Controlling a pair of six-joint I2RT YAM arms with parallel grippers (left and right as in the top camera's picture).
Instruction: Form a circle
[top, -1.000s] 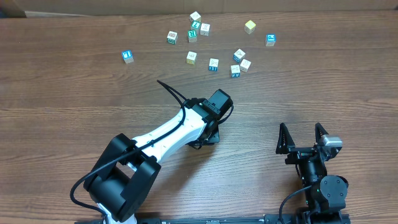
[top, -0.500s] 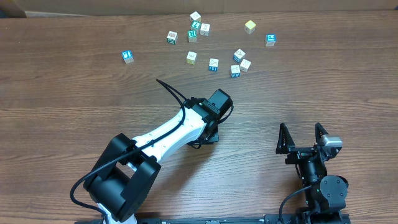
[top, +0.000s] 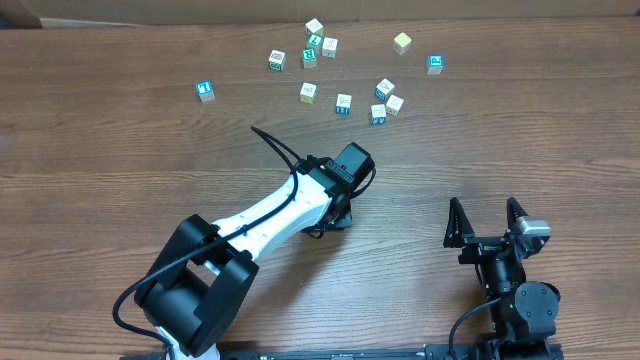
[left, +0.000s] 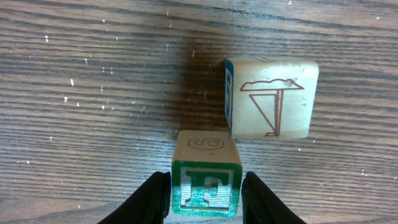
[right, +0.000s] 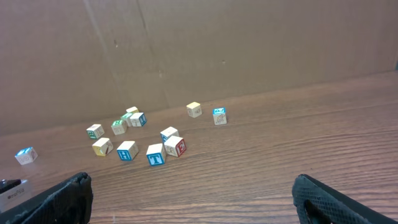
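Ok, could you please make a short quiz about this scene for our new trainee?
1. True or false: the right hand is shut.
2. Which block sits between the fingers of the left hand? A: green-faced block; B: purple block; C: black block.
3. In the left wrist view, what lies just beyond the green-faced block?
Key: 1 false, it is open. 2 A. 3 a cream block with a line drawing.
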